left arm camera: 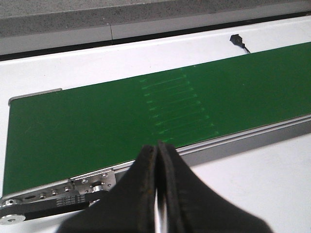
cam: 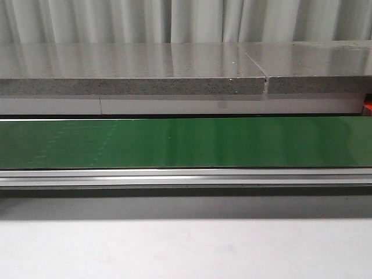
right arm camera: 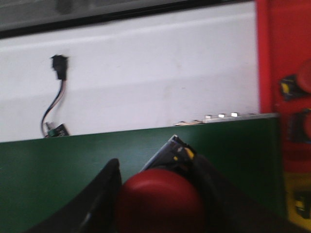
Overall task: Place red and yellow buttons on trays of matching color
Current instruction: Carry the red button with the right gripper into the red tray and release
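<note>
In the right wrist view my right gripper (right arm camera: 158,194) is shut on a red button (right arm camera: 159,201) with a domed red cap and a grey-and-yellow base, held above the green belt (right arm camera: 58,179). A red tray (right arm camera: 284,58) holding other red buttons (right arm camera: 303,77) lies past the belt's end, with a yellow tray (right arm camera: 297,201) beside it. In the left wrist view my left gripper (left arm camera: 158,194) is shut and empty, above the near rail of the belt (left arm camera: 97,126). Neither gripper shows in the front view; no yellow button is in view.
The green conveyor belt (cam: 186,142) crosses the front view, with a metal rail (cam: 186,176) in front and a grey stone counter (cam: 133,70) behind. A black connector with wires (right arm camera: 57,68) lies on the white surface beyond the belt; it also shows in the left wrist view (left arm camera: 237,40).
</note>
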Controlling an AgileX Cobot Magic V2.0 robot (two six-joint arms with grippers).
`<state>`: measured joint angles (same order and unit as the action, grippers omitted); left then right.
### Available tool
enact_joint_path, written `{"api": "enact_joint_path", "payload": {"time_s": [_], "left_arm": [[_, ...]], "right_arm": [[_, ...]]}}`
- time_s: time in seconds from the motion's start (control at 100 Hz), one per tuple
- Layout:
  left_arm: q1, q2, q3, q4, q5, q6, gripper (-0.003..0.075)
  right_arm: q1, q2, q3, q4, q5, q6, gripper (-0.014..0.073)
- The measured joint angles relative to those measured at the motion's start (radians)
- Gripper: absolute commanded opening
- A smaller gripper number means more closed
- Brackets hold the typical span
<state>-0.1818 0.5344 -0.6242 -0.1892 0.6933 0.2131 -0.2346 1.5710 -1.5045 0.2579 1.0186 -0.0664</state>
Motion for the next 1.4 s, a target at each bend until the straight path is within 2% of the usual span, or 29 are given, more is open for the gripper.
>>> {"api": "enact_joint_path", "payload": {"time_s": [0.23, 0.41, 1.05, 1.4], "left_arm": [[0.0, 0.0, 0.0, 0.0, 0.0, 0.0, -0.0021], [0.0, 0.0, 0.0, 0.0, 0.0, 0.0, -0.0021], [0.0, 0.0, 0.0, 0.0, 0.0, 0.0, -0.0021], [0.0, 0.0, 0.0, 0.0, 0.0, 0.0, -0.0021]], "right_arm": [[-0.148, 0.0, 0.0, -0.151, 0.0, 0.142, 0.012], [-0.219, 0.014, 0.0, -0.186, -0.017, 0.179, 0.012], [-0.296, 0.259, 0.0, -0.189, -0.188, 0.226, 0.012], [-0.296, 0.376, 0.0, -0.124, -0.302, 0.228, 0.012]]}}
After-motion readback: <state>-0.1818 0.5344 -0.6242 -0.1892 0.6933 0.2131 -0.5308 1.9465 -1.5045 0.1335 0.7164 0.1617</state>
